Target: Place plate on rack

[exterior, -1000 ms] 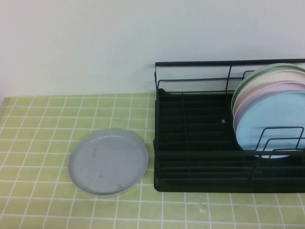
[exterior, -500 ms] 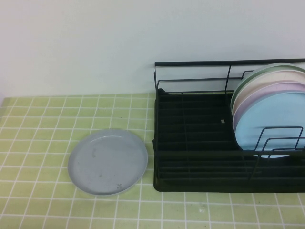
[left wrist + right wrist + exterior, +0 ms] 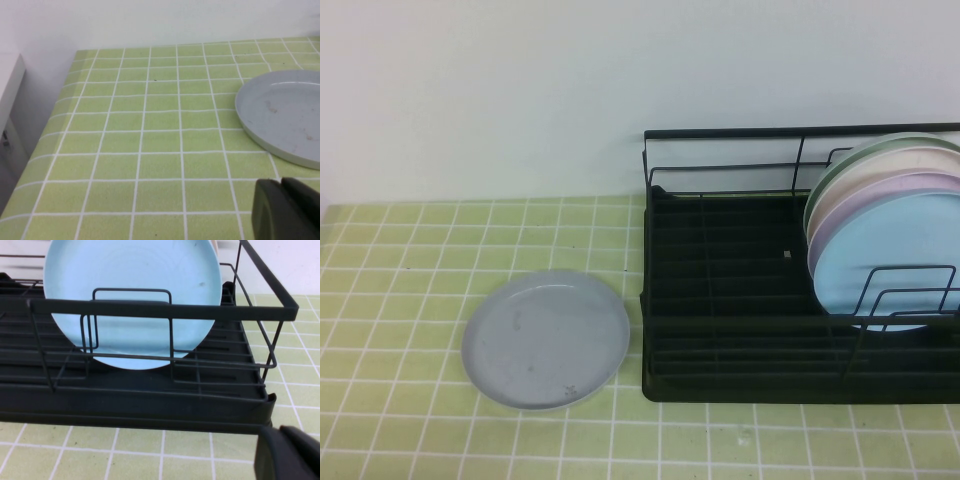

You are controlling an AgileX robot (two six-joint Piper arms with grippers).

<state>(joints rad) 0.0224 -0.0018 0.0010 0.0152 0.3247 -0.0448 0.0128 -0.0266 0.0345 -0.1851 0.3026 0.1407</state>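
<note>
**Grey plate lies flat on the counter, both grippers closed and clear of it**

The round, pale grey-blue plate [image 3: 546, 340] lies face up on the green tiled counter [image 3: 400, 300], in the lower left-centre of the high view. It sits just beside the black wire dish rack [image 3: 740, 385] and apart from it.

The plate is shallow, with a smooth, glossy face, a few small specks and a low raised rim. It looks stiff, fairly light and slippery, and likely to chip if knocked against the wires. Because it lies flat, the rim is the only place to pinch, probably on the edge nearest an arm.

The rack fills the right of that view. Its left bay is free, and a light blue plate [image 3: 890, 250] stands on edge at the right, with lilac, cream and green ones behind it.

The left gripper [image 3: 283, 200] hovers over bare tile near the grey plate's edge, fingers together and holding nothing. The right gripper [image 3: 280, 450] sits low before the rack's front right corner, also closed and empty.
</note>
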